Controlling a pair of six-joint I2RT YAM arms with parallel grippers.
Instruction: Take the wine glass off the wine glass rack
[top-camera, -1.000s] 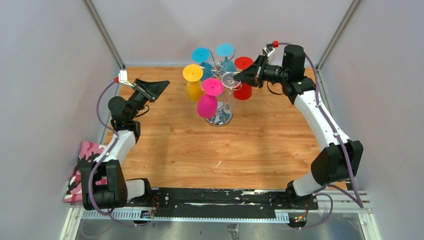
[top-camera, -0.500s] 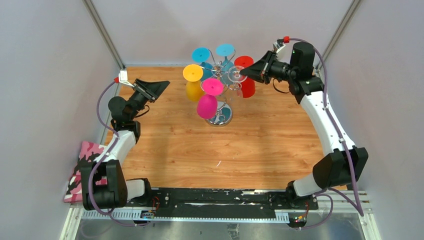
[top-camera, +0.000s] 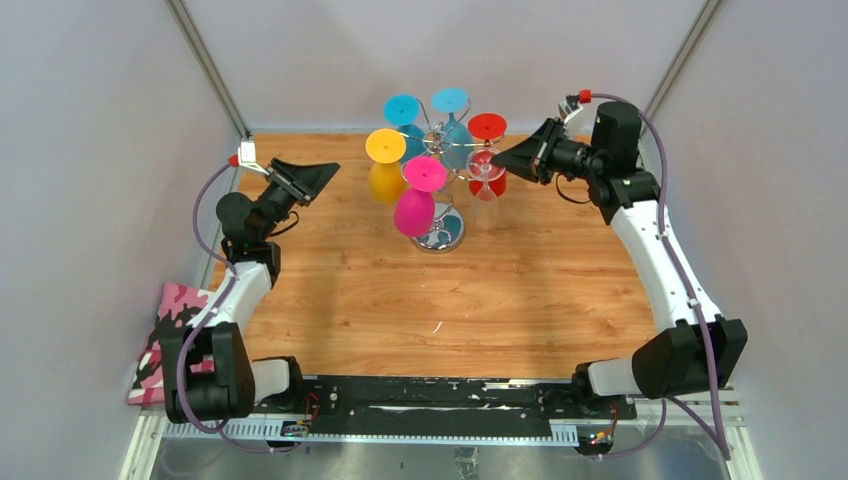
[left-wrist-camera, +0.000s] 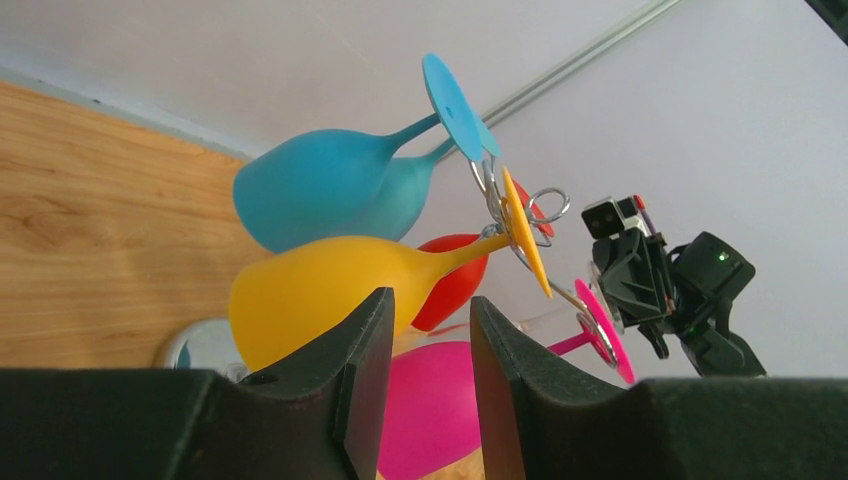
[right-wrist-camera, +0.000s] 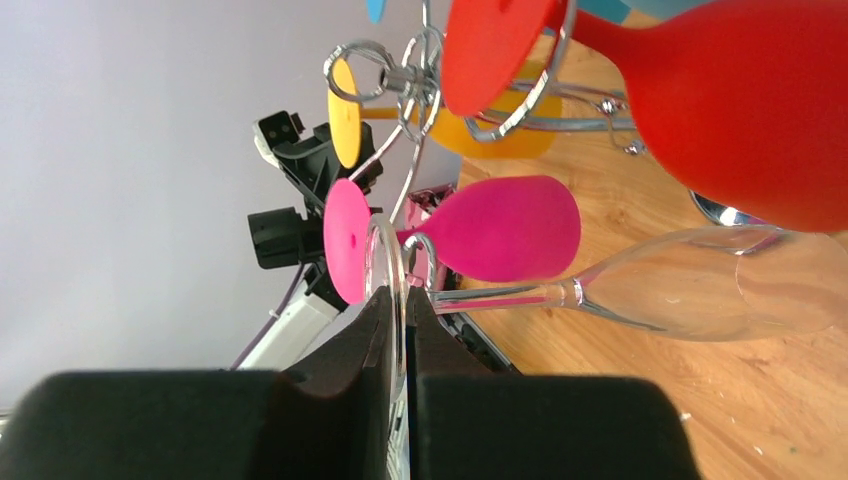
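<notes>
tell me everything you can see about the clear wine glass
The clear wine glass looks like colourless see-through glass: round flat foot, thin stem, long empty bowl. It hangs foot up, bowl down, beside the chrome wire rack and the red wine glass. The right gripper is shut on the foot's edge. Whether the stem is clear of the rack's wire loop cannot be told.

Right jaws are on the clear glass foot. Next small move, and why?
Probably draw the right gripper a little outward, away from the wine glass rack. Its jaws are shut on the foot of the clear wine glass, and a rack wire curl seems to sit around the stem there. Go level: the red wine glass hangs close beside.
</notes>
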